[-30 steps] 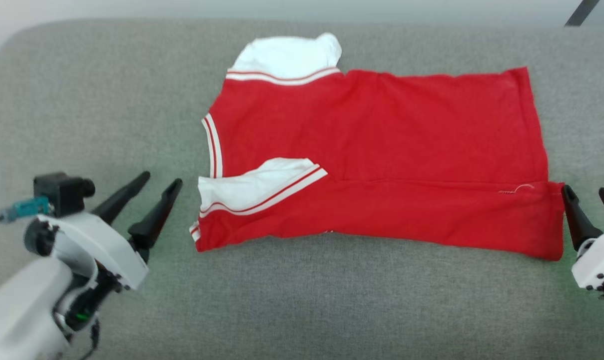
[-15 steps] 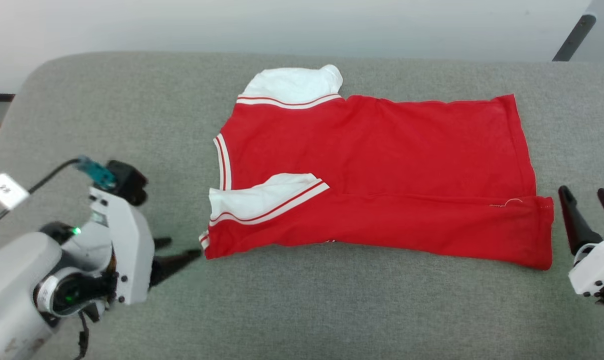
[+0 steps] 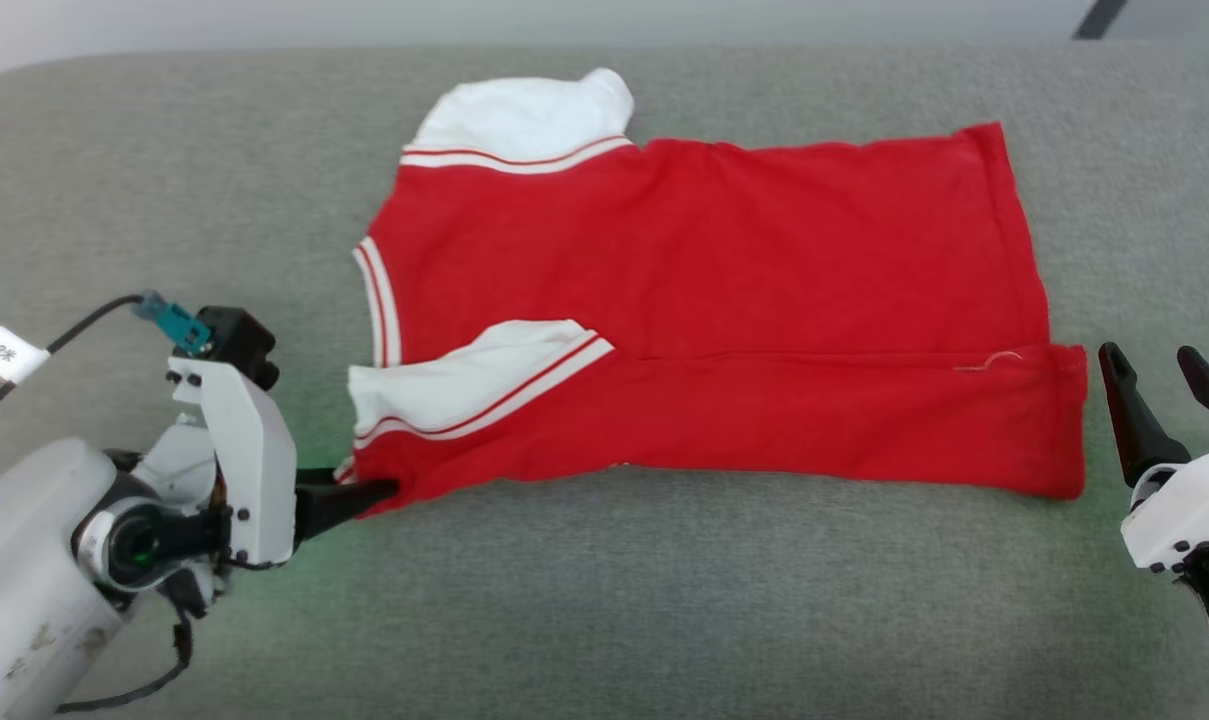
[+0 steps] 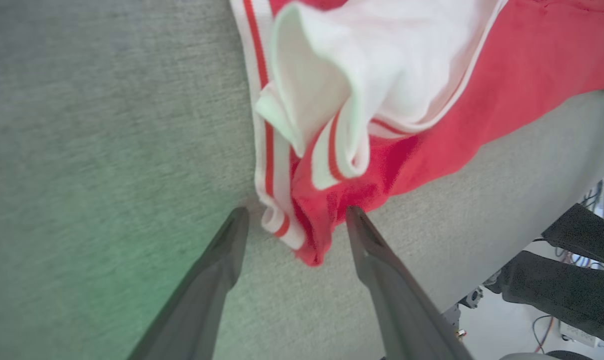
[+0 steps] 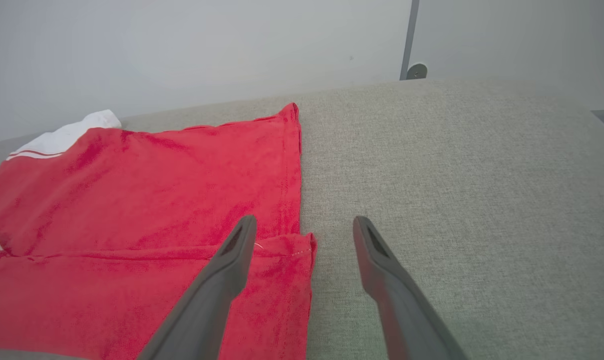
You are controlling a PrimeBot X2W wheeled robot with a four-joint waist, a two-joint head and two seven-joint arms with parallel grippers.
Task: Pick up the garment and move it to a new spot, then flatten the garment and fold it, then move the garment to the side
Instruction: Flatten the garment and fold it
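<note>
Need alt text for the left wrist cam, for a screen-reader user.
The left gripper is open, its two dark fingers straddling the striped-trim corner of the garment, a red jersey. A folded white sleeve bunches just beyond that corner, all lying on a grey fabric surface.

Soft matt red-and-white cloth on the garment, grey surface — coarse woven fabric, fingers — matt dark plastic

Likely robotics lab or test room, padded grey fabric worktop, bare pale wall across upper frame, metal post upper right, loose cables on pale floor, lower right of left wrist view
</note>
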